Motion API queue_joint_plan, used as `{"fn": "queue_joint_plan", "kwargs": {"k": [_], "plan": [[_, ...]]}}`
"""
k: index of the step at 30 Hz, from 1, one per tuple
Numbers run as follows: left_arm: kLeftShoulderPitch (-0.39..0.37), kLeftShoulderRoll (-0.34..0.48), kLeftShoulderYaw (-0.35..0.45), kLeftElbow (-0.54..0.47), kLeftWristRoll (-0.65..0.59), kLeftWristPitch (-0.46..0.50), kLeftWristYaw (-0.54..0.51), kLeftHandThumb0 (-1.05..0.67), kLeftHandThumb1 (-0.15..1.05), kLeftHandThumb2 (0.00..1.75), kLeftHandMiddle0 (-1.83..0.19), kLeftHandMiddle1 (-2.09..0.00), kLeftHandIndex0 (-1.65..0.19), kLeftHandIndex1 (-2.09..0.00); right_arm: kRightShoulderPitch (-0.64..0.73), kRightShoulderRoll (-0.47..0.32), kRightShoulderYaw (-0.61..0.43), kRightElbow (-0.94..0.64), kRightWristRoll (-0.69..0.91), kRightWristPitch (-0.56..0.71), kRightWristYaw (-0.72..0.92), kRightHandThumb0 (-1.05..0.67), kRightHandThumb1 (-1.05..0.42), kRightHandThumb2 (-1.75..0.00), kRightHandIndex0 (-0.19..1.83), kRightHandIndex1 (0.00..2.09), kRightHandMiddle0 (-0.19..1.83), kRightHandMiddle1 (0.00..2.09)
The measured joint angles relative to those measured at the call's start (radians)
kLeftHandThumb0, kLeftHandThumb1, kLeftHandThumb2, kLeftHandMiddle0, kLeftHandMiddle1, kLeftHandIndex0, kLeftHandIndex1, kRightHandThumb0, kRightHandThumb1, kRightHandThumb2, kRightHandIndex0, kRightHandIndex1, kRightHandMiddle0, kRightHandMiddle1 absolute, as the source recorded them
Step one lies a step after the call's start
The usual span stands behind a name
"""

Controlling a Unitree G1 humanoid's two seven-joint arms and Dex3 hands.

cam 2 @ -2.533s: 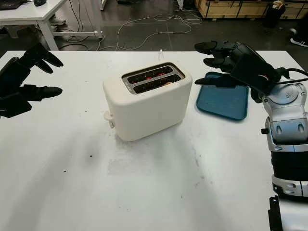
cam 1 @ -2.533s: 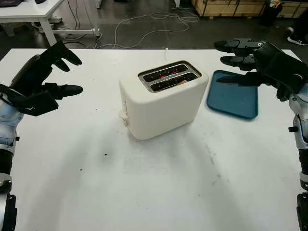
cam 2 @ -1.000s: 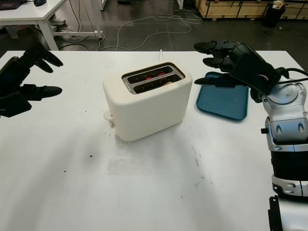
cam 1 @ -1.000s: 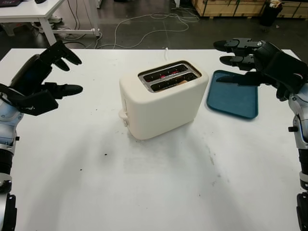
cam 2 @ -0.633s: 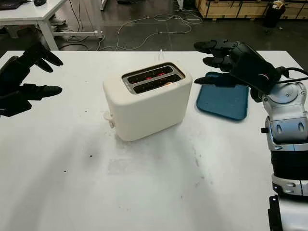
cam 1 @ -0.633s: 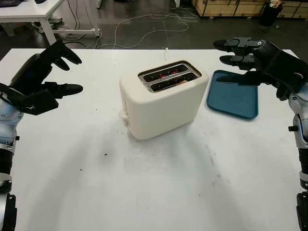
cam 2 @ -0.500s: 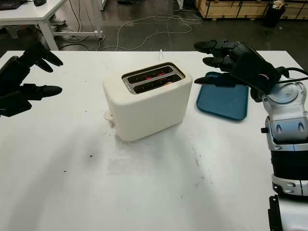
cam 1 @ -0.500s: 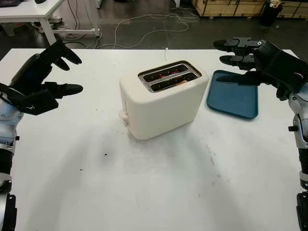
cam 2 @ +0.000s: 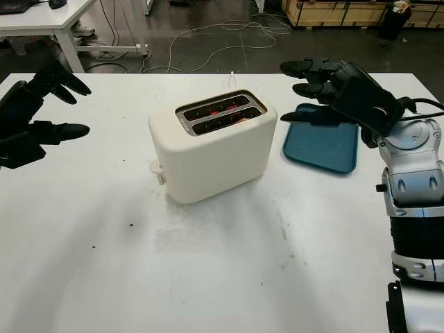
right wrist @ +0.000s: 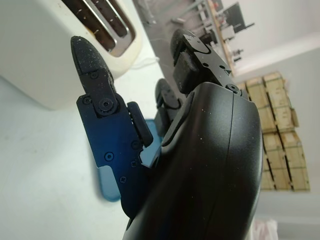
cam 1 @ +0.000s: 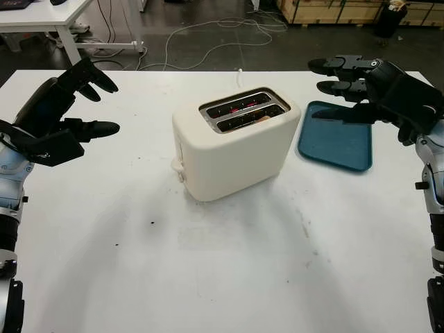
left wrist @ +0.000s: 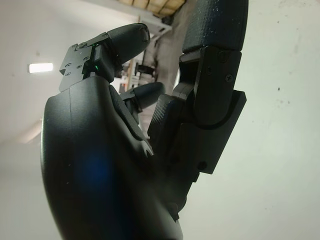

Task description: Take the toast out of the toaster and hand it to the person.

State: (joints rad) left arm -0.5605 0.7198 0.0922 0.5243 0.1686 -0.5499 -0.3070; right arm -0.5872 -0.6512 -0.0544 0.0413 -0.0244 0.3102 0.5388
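Cream toaster (cam 1: 234, 147) sits mid-counter (cam 1: 229, 270), two slots on top; toast (cam 1: 261, 118) is down in the near slot with just a tan edge showing, far slot glows red inside. Blue tray (cam 1: 336, 137) lies just right of the toaster with nothing on it. Left hand (cam 1: 61, 112) holds nothing, up over the counter's left side well clear of the toaster; right hand (cam 1: 361, 87) likewise holds nothing, above the tray's far edge.

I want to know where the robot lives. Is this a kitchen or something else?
Probably a workshop or lab, not a kitchen. The toaster sits on a plain white table, loose cables trail over a dark floor, and wooden crates stand at the back.
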Motion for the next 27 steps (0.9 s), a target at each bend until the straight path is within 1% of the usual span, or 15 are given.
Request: {"fn": "queue_joint_plan", "kwargs": {"k": [12, 16, 20, 24, 27], "plan": [[0.0, 0.0, 0.001, 0.004, -0.005, -0.005, 0.0, -1.05, 0.92, 0.31, 0.0, -1.63, 0.0, -1.48, 0.0, 0.0, 0.0, 0.0, 0.006, -0.003, 0.0, -0.56, -0.76, 0.0, 0.46, 0.02, 0.46, 0.01], [0.0, 0.0, 0.003, 0.004, -0.007, -0.004, 0.0, -1.05, 0.92, 0.3, 0.0, -1.64, 0.0, -1.48, 0.0, 0.0, 0.0, -0.001, 0.007, -0.002, -0.001, -0.52, -0.76, 0.0, 0.45, 0.01, 0.46, 0.0], [0.0, 0.0, 0.009, 0.004, -0.012, -0.005, 0.0, -1.05, 0.92, 0.29, 0.0, -1.64, 0.0, -1.48, 0.0, 0.0, 0.0, -0.001, 0.008, -0.002, 0.0, -0.56, -0.76, 0.0, 0.46, 0.01, 0.46, 0.0], [0.0, -0.008, 0.017, 0.004, -0.019, -0.008, 0.011, -1.05, 0.92, 0.29, 0.0, -1.66, 0.0, -1.52, 0.0, 0.0, 0.0, -0.001, 0.008, -0.002, 0.0, -0.54, -0.76, 0.0, 0.46, 0.01, 0.46, 0.0], [0.0, -0.017, 0.02, 0.004, -0.035, -0.008, 0.016, -1.05, 0.92, 0.3, -0.01, -1.67, 0.0, -1.54, 0.0, 0.0, 0.0, -0.001, 0.014, -0.002, 0.0, -0.56, -0.76, 0.0, 0.45, 0.01, 0.46, 0.0]]}}
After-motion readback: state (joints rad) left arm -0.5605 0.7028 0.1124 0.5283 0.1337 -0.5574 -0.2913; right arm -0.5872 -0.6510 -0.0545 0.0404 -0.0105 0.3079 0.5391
